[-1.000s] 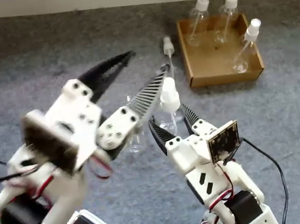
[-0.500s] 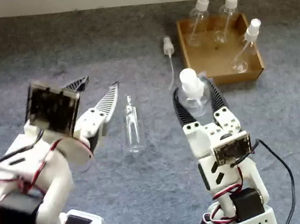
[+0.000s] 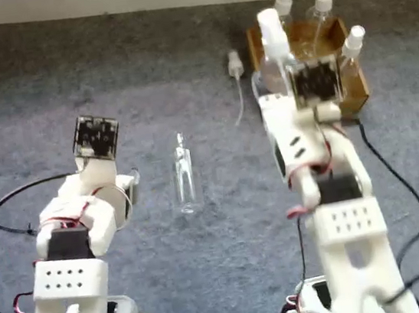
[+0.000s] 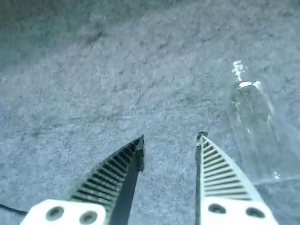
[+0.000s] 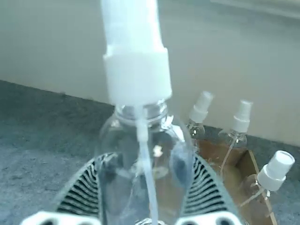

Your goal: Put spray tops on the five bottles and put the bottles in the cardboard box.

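Right wrist view has the right gripper (image 5: 146, 192), fingers clamped on an upright capped bottle (image 5: 140, 150), by the cardboard box (image 3: 360, 86) where three capped bottles (image 5: 239, 129) stand, while the left gripper (image 4: 169, 140) hangs with fingers apart over the counter (image 4: 93, 84) just beside the uncapped bottle (image 4: 258, 131) lying there, a loose spray top (image 3: 235, 65) farther off.

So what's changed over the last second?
The right gripper, shut on the clear plastic bottle with a white spray top, carried it forward to the brown cardboard box. The open left gripper pulled back toward its base. The uncapped clear bottle on the grey carpet, the loose white spray top and the three capped bottles in the box stayed put.
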